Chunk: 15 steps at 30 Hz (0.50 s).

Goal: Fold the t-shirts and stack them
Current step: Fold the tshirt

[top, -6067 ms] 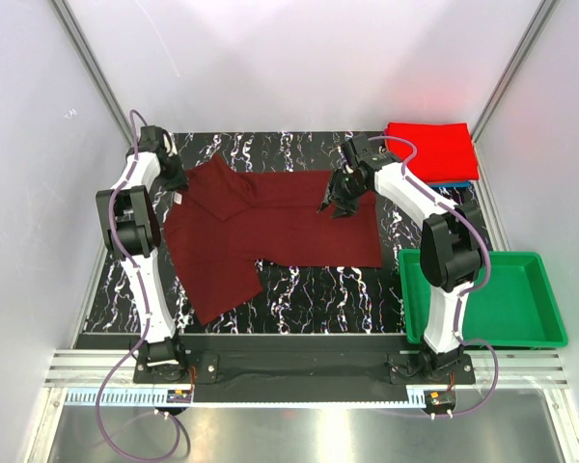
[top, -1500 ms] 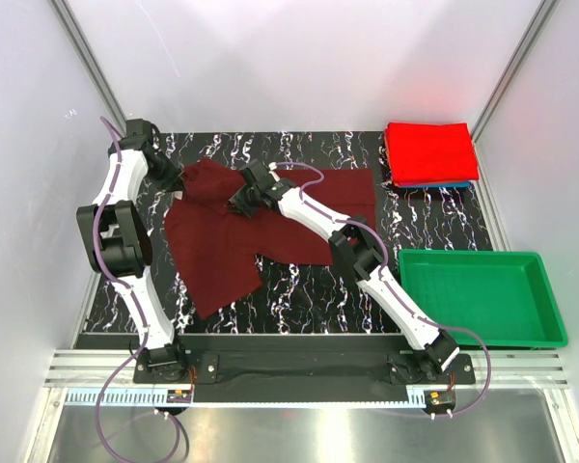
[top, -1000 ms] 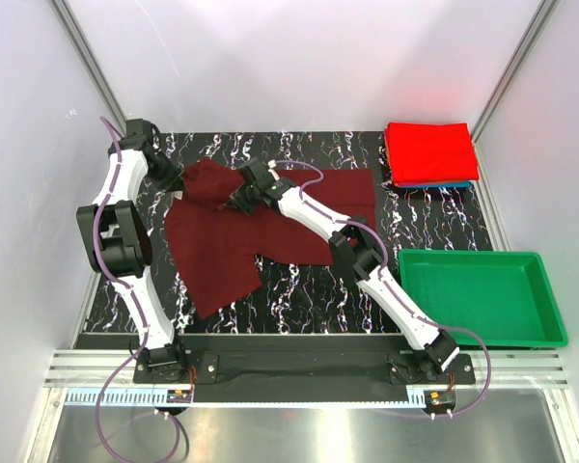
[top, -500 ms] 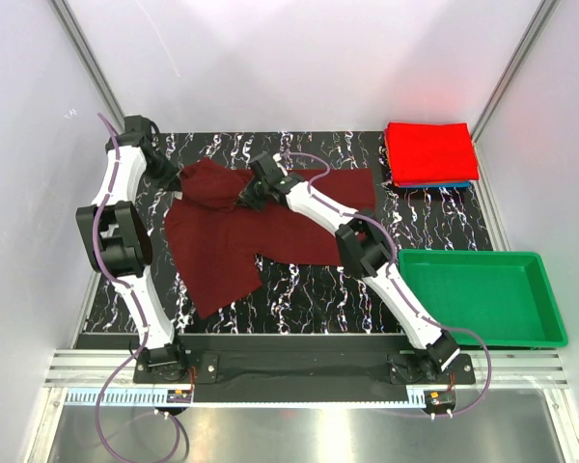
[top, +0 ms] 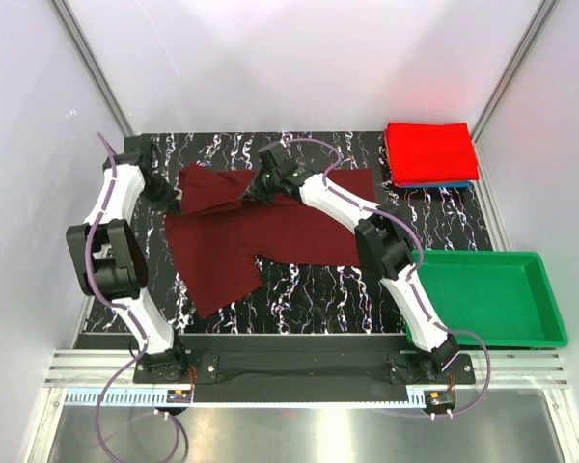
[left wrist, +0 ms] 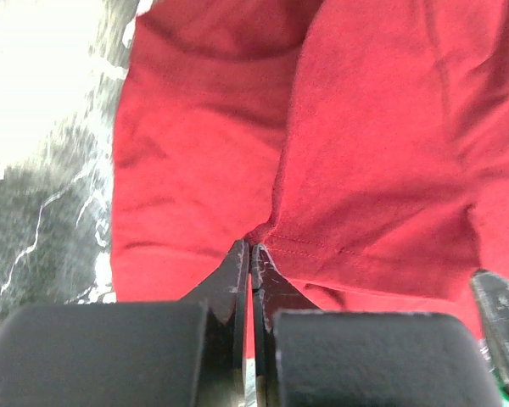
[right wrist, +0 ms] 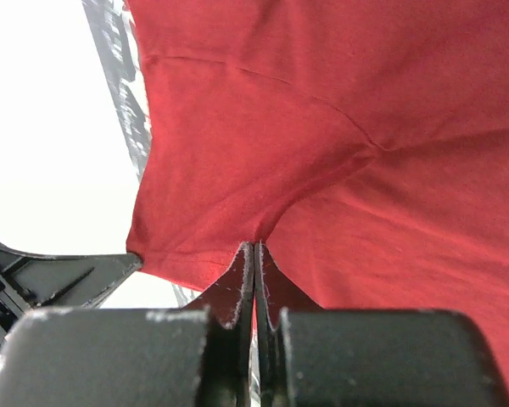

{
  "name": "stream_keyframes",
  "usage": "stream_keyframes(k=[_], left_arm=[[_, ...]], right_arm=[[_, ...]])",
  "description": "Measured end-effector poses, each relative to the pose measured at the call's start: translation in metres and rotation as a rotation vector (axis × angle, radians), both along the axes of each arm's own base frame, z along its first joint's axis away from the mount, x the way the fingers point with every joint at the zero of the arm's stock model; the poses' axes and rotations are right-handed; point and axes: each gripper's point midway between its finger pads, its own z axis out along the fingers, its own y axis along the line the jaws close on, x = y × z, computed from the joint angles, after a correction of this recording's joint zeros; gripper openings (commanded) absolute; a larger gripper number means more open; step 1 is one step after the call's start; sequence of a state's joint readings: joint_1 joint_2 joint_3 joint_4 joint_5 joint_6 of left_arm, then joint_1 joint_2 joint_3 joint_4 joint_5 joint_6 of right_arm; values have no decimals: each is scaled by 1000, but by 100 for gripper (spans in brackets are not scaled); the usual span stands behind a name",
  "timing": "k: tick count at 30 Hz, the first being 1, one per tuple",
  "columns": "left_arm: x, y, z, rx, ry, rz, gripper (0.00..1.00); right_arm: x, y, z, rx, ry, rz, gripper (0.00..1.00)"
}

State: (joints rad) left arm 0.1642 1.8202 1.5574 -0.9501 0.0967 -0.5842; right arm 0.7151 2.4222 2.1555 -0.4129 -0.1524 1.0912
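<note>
- The maroon t-shirt point(top: 289, 230) lies on the black marbled desk point(top: 309, 289), left of centre, with one sleeve spread toward the near-left.
- Its far-left part is gathered into a darker band running between the two end effectors.
- The left end effector point(top: 177, 196) sits at the shirt's far-left edge. In the left wrist view its fingertips point(left wrist: 251, 248) are pinched together on a hemmed fold of the maroon cloth.
- The right end effector point(top: 255, 191) reaches across the shirt to a fold short of its far edge, left of the middle. In the right wrist view its fingertips point(right wrist: 254, 246) are likewise pressed shut, with the cloth puckering up from between them.
- A folded bright red t-shirt point(top: 429, 151) lies at the far-right corner of the desk, on top of a blue t-shirt point(top: 442, 184) that shows only as a thin edge.
- A green plastic tray point(top: 482, 255) sits at the near right, well apart from the maroon shirt.
</note>
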Motion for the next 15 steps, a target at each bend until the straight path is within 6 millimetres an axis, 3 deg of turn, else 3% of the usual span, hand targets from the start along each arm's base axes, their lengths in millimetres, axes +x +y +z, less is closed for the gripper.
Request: stream_keyframes(k=[8,15], left_arm=[[-40,-8,-29,-20,93,-1,0],[-54,-11,-32,-20,100,-3,0]], right_arm=[[-20,-12,-39,-64,66,40,0],[-25,-14,-43,-72,69,68,0]])
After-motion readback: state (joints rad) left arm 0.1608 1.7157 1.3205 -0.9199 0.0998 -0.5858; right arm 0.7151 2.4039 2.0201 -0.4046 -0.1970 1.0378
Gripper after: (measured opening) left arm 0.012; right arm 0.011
